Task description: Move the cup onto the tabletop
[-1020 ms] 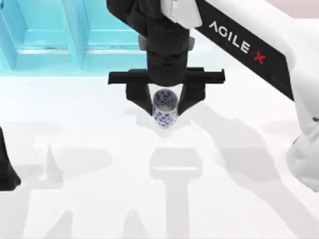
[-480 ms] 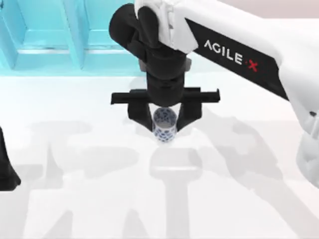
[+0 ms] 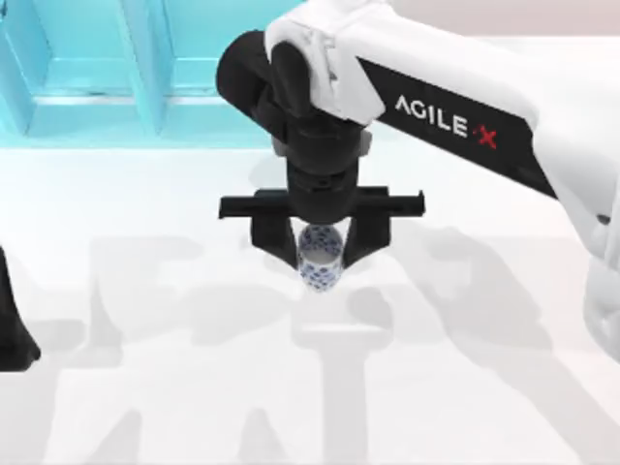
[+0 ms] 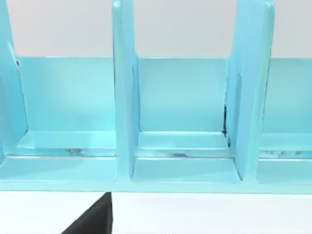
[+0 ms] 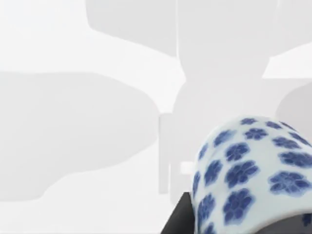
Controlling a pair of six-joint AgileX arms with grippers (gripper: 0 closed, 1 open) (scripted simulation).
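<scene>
The right gripper (image 3: 320, 254) points down over the middle of the table (image 3: 145, 387), its two black fingers (image 3: 276, 242) pressed against opposite sides of the cup (image 3: 319, 262), which it holds upright with the open mouth facing up. The cup is a small cylinder with a smooth, glazed, porcelain-like surface, white and scattered with dark blue flower marks; in the right wrist view its rounded wall (image 5: 248, 175) shows these as little rosettes of petals, evenly spaced, with a dark part of the gripper beside it. Whether the cup's base touches the table or hangs just above it cannot be told. The table is a plain, glossy white flat surface, carrying soft grey shadows of the arms and of the gripper's crossbar. The right arm is white with a black band lettered AGILEX, and it ends in a matte black wrist and a straight black bar that carries the fingers. Along the far edge of the table stands a turquoise shelf unit (image 3: 97, 68), smooth and slightly shiny, split by upright panels into box-like compartments (image 4: 183, 102). The left arm (image 3: 15, 329) is parked at the table's left edge, well apart from the cup.
</scene>
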